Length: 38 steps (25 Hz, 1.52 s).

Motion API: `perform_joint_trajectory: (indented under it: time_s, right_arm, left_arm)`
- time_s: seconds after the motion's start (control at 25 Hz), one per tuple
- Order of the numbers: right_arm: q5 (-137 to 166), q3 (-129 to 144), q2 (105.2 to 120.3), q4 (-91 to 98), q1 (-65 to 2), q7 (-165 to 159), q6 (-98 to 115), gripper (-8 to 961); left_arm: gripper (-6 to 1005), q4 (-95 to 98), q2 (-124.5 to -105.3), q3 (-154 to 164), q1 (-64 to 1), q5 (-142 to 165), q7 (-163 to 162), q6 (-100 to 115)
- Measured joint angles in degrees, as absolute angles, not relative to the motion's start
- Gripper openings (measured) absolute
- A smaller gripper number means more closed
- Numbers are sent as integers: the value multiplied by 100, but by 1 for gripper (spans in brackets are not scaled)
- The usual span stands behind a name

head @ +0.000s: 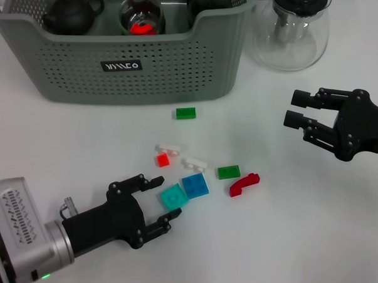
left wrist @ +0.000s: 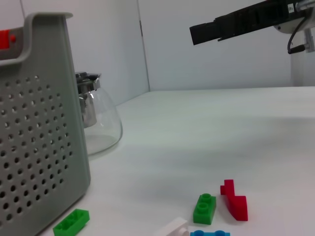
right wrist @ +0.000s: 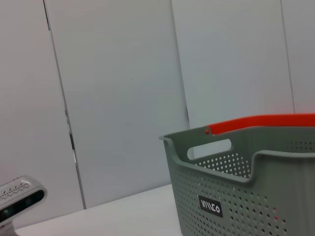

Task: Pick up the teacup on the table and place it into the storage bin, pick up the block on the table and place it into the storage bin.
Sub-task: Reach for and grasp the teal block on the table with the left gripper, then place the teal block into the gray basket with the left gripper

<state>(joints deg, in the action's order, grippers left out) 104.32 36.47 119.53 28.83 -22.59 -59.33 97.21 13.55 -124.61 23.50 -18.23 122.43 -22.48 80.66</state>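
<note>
Left gripper (head: pixel 159 203) spread wide, low on tabletop (head: pixel 64 147); teal block (head: pixel 173 196) lay just ahead between fingers, well short of storage bin (head: pixel 135 68). Right gripper (head: pixel 294 109) open, farther off.

1. Lighting: bright, even, diffuse; the white bench (head: pixel 293 237) is near overexposed.
2. Shadows: soft and faint beneath the left end effector (head: pixel 159 202) and the storage bin (head: pixel 142 68).
3. Glare: highlights on the glass pot (head: pixel 292 33).
4. Focus: nearest blocks in the left wrist view slightly soft.
</note>
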Motion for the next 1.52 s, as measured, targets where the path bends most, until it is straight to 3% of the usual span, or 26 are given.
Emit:
perform_joint_trajectory:
  time_s: [1.04, 1.24, 1.52]
  right_arm:
    - [10432, 3626, 11961, 2876, -2259, -5933, 9688, 413]
    - [10432, 3577, 11962, 2874, -2259, -6014, 9680, 413]
    - [10433, 3529, 11947, 2873, -2259, -6021, 9691, 413]
  left_arm:
    - [608, 1077, -12450, 2337, -1931, 12193, -2412, 7697]
    - [423, 1123, -12447, 2338, -1929, 12193, -2415, 7795]
    - [412, 2194, -12396, 2243, -1746, 12185, -3450, 9542]
